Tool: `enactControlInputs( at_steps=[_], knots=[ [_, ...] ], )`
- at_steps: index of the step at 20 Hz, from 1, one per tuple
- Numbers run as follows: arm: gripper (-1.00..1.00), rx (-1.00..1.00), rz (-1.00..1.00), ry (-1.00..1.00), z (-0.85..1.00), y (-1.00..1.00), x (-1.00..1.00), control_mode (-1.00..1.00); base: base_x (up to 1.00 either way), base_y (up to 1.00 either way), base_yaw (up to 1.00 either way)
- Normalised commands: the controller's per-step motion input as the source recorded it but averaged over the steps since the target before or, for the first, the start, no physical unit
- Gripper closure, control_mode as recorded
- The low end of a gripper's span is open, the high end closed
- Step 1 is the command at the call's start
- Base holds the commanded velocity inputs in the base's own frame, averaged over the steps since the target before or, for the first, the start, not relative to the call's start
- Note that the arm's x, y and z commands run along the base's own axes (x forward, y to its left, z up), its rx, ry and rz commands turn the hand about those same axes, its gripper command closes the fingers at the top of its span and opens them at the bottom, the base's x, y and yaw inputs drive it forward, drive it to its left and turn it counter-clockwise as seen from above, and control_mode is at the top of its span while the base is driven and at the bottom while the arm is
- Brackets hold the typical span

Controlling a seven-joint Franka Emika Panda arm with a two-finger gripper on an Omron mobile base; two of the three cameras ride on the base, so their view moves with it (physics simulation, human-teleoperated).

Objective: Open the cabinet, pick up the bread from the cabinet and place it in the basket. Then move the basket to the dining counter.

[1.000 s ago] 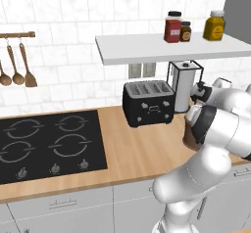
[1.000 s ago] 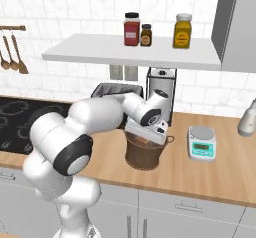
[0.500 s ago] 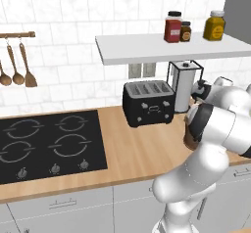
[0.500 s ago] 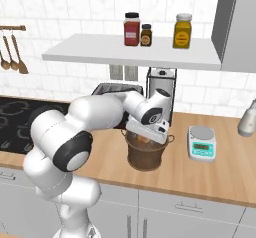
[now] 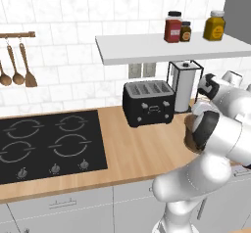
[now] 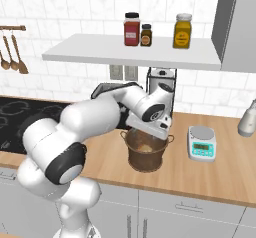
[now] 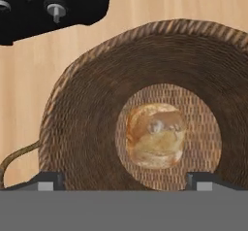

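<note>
The dark-brown woven basket (image 6: 145, 162) stands on the wood worktop in front of the paper-towel holder. The golden-brown bread (image 7: 155, 136) lies loose on its bottom, and shows from the right base view as the bread (image 6: 145, 148) inside the rim. My gripper (image 6: 148, 131) hangs just above the basket's mouth, pointing down into it. In the hand view the gripper (image 7: 126, 181) is open, its fingertips (image 7: 48, 180) spread wide with nothing between them, and the basket wall (image 7: 82, 108) curves around the bun. The grey wall cabinet (image 6: 235, 24) hangs at the upper right. The dining counter is out of view.
A black toaster (image 5: 148, 103) sits left of the basket, with a paper-towel holder (image 6: 161, 79) behind it. A small kitchen scale (image 6: 202, 143) stands just right of the basket and a tap's spray head farther right. The black hob (image 5: 46, 144) lies far left. Jars (image 6: 132, 29) stand on the shelf above.
The jaws have spread wider over the basket and the bread now lies free on its bottom. The arm has risen a little.
</note>
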Motion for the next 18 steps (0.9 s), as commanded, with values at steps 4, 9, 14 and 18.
enactControlInputs(
  at_steps=[4, 9, 14, 18],
  knots=[
    [-1.00, -0.01, -0.05, -0.01, 0.33, 0.00, -0.10, -1.00, 0.00, 0.00, 0.00],
    [-1.00, 0.00, -0.25, 0.02, 0.16, -0.05, -0.41, -1.00, 0.00, 0.00, 0.00],
    [-1.00, 0.00, -0.51, 0.00, 0.00, -0.20, -0.66, -1.00, 0.00, 0.00, 0.00],
    [-1.00, 0.00, -0.64, 0.00, -0.03, -0.01, -0.61, -1.00, 0.00, 0.00, 0.00]
  ],
)
